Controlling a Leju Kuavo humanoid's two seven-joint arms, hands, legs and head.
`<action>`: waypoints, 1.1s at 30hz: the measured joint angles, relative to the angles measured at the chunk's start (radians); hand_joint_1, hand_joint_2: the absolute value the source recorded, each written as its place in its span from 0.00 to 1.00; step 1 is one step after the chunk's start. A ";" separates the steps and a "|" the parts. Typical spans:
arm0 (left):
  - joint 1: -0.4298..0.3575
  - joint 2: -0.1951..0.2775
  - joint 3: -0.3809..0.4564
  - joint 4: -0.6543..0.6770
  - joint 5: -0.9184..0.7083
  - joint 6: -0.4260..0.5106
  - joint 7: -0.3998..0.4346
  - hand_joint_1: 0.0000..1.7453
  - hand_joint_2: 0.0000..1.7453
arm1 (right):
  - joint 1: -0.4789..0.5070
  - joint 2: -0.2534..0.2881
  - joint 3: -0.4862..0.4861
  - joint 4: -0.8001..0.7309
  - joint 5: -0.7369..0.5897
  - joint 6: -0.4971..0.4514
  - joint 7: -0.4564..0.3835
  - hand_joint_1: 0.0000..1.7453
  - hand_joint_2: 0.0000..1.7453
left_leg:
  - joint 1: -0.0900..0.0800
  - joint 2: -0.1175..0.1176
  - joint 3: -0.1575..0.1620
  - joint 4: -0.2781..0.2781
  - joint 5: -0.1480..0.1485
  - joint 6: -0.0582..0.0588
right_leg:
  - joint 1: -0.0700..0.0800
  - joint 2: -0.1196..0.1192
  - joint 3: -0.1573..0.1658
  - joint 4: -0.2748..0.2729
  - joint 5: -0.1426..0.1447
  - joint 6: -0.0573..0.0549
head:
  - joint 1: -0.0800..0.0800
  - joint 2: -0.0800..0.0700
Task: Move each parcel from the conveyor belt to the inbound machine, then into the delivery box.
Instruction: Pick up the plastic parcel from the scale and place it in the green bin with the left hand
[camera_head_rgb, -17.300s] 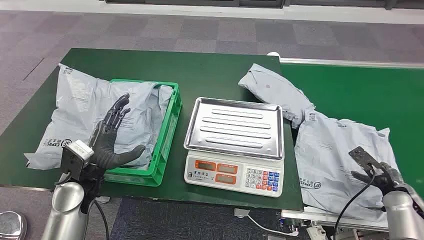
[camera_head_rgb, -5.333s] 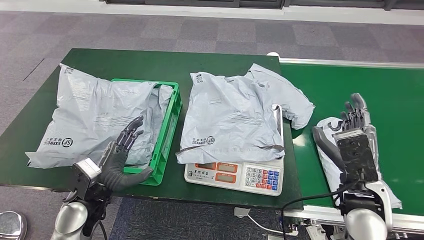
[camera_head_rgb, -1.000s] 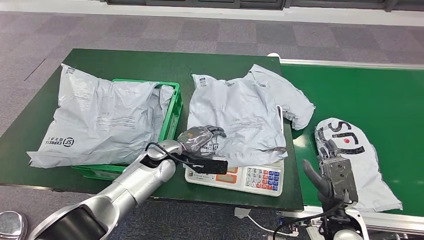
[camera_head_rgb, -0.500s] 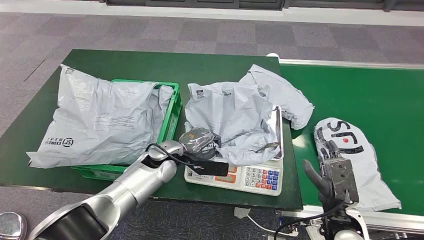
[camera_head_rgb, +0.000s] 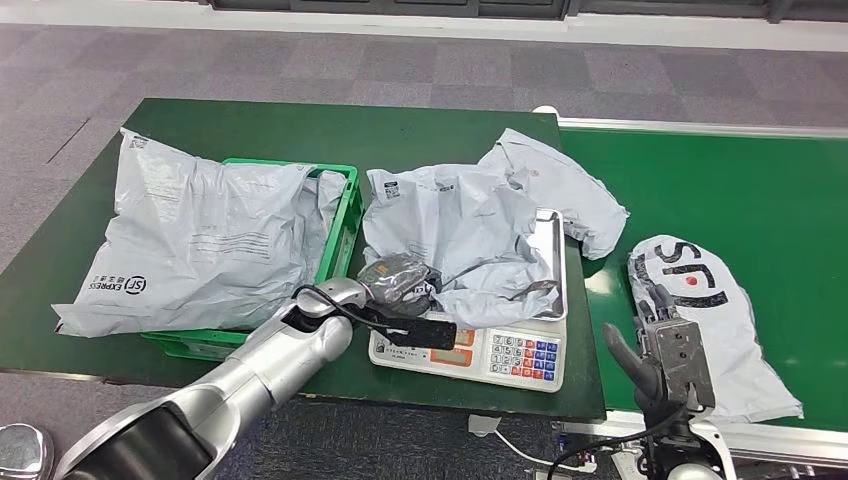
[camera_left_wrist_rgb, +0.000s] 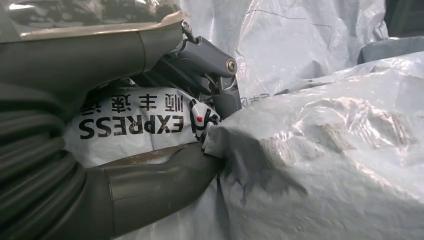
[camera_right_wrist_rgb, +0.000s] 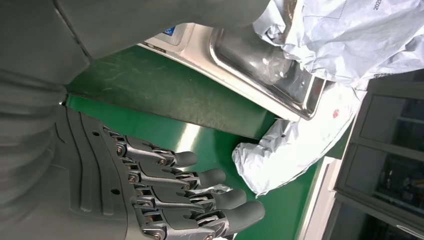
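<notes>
Left arm reaches across the near table edge, forearm angled toward the scale. Left hand (camera_head_rgb: 398, 280) is clenched on a bunched near-left corner of the crumpled grey plastic courier parcel (camera_head_rgb: 460, 250); wrist view shows thumb and fingers (camera_left_wrist_rgb: 210, 75) pinching the printed film. The parcel lies on the steel tray of the white electronic weighing scale (camera_head_rgb: 480, 350), its left part spilling off the tray toward the green plastic crate (camera_head_rgb: 340, 260).

Right arm stands upright at the near right, over the green conveyor belt (camera_head_rgb: 760, 200). Right hand (camera_head_rgb: 668, 345) holds nothing, fingers (camera_right_wrist_rgb: 200, 177) straight, side by side, slightly apart, thumb out to the left.

A rounded grey parcel with large black lettering (camera_head_rgb: 705, 310) lies on the belt just right of that hand. A large flat grey mailer (camera_head_rgb: 190, 240) lies over the crate.
</notes>
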 joint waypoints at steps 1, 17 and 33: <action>-0.005 0.004 -0.002 -0.002 0.001 0.000 0.001 1.00 1.00 | 0.000 0.000 0.000 0.000 0.000 0.000 0.000 0.00 1.00 | 0.000 0.000 0.000 0.000 0.000 0.000 | 0.000 0.000 0.000 0.000 0.000 0.000 | 0.000 0.000; -0.096 0.092 -0.027 -0.230 -0.022 -0.029 0.082 1.00 1.00 | -0.003 0.000 0.010 0.001 0.000 0.000 0.003 0.00 1.00 | 0.000 0.000 -0.002 0.000 0.001 0.000 | 0.000 0.000 -0.001 0.000 0.000 0.000 | 0.000 0.000; -0.092 0.136 -0.030 -0.388 -0.040 -0.050 0.119 1.00 1.00 | -0.006 0.000 0.010 0.001 0.006 0.000 0.009 0.00 1.00 | 0.000 -0.001 -0.003 0.000 0.001 0.000 | 0.000 0.000 -0.002 0.000 0.000 0.000 | 0.000 0.000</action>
